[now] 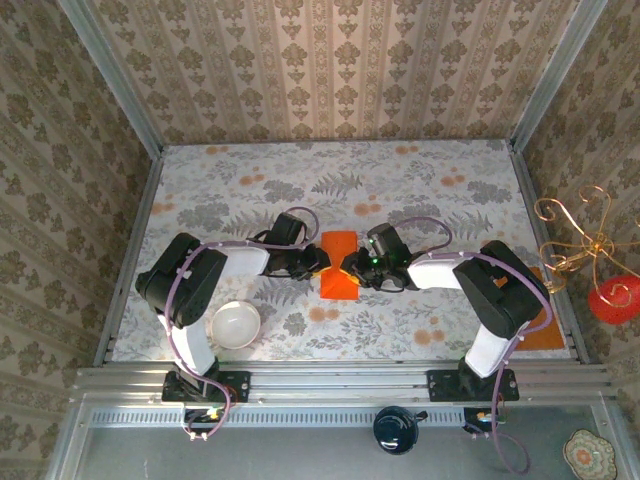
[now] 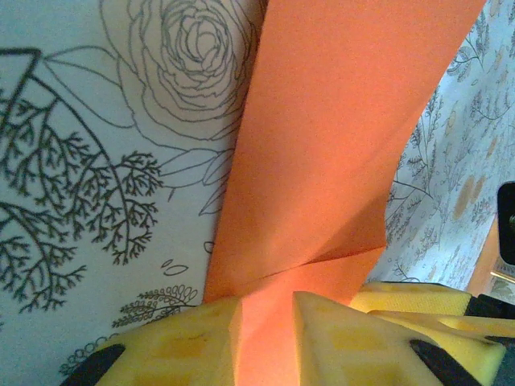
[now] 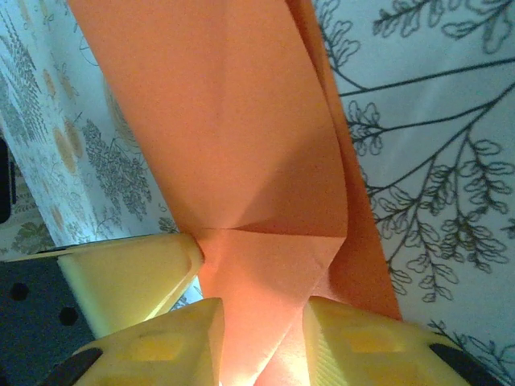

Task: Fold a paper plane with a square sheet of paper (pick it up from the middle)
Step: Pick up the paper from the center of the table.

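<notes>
at mid-table, on the grey floral tablecloth (image 1: 420, 190), we found the thin bright orange square sheet of paper (image 1: 340, 250) partly folded and lifted between the two arms. the sheet had creases running to a point, and part of it stood up off the cloth rather than lying flat.

the left gripper (image 1: 320, 263) reached in from the left side. its wrist view showed both yellow foam fingertips (image 2: 185, 338) part open, with the sheet (image 2: 338, 145) between them.

the right gripper (image 1: 350, 270) met it from the right, the two nearly touching. its wrist view showed the sheet (image 3: 233, 137) running down between its own yellow pads (image 3: 354, 342), which were still open around it just below a horizontal crease. a yellow finger of the left gripper (image 3: 129, 277) sat just beside them.

near the left arm's base a round white bowl (image 1: 236, 324) sat upright, well apart from the sheet. a duller brownish-orange rectangle (image 1: 548, 335) lay flat at the right edge of the table, partly under the right arm.
</notes>
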Motion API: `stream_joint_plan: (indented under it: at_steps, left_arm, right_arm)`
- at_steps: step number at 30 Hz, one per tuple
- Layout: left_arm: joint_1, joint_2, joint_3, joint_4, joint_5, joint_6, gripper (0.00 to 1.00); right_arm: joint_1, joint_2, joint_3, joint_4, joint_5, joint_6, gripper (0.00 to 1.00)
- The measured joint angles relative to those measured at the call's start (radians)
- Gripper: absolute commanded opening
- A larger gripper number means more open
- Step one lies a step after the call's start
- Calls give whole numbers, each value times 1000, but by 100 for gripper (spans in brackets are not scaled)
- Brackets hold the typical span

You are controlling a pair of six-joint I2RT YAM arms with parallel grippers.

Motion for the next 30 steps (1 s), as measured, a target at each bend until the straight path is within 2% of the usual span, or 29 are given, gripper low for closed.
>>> stream_joint_plan:
  at_steps: [14,24,27,30]
  left_arm:
    - [0,-11,-11,8,0,-8,26]
    - [21,-85,-45,3,0,-26,28]
    - [45,-145,-67,8,0,-26,30]
    - [80,-213,-98,10,3,-27,38]
  right_arm:
    - [15,13,-4,89,-1,7,24]
    - [26,43,-4,104,0,-13,9]
    - [26,40,-4,106,6,-32,8]
    - [26,12,-4,106,11,-58,7]
